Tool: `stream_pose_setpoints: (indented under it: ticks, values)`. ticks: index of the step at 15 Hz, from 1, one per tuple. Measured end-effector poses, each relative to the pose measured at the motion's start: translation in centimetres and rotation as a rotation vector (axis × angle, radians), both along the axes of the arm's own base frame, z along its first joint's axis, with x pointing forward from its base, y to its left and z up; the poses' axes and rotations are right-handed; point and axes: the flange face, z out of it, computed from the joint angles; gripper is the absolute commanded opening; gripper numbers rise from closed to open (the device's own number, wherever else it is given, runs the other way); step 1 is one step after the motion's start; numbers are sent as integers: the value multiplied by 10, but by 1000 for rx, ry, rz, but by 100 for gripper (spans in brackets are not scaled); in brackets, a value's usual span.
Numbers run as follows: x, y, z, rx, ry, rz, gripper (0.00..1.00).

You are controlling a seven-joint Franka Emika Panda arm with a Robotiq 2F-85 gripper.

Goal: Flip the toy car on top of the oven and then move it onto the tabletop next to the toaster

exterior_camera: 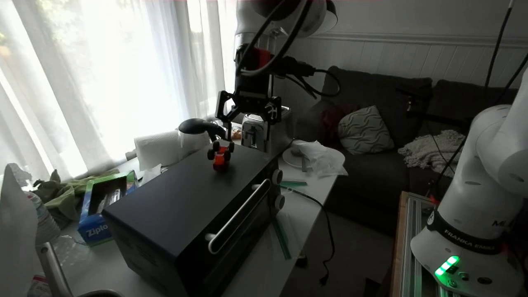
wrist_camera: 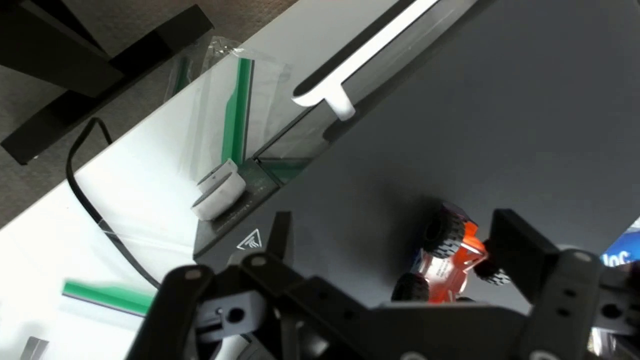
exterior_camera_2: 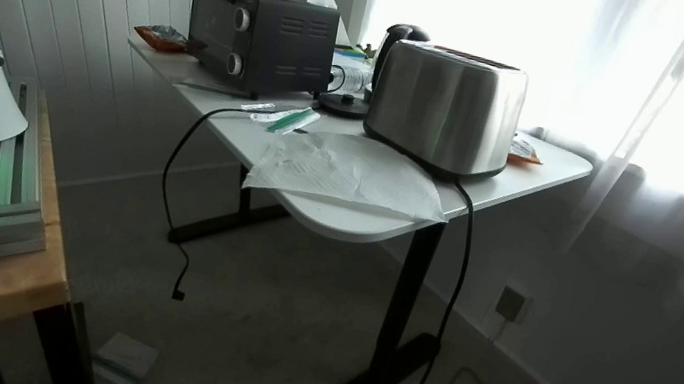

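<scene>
While the gripper [exterior_camera: 248,139] hangs above the oven [exterior_camera: 189,198], jaws apart, empty, the red toy car [exterior_camera: 220,156] lies upside down on the oven's top — likely light, stiff and hard to break — so a pinch across its body, between the grippy-looking wheels [wrist_camera: 445,234], seems surest.

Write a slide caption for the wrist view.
Open claw above the dark oven, where a red toy car lies wheels-up, ungripped, on the flat top.
</scene>
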Motion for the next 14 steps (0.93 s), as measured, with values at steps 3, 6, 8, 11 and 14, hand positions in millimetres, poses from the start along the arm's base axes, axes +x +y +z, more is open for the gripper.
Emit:
stream_pose_setpoints:
  ticks: [3, 6, 8, 11, 14]
  values:
    - [26, 2, -6, 15, 5, -4, 100]
    - [50, -2, -11, 27, 7, -17, 100]
    - [65, -8, -15, 34, 10, -30, 100]
    - [83, -13, -25, 39, 29, -40, 100]
    - [96, -14, -39, 42, 78, -34, 100]
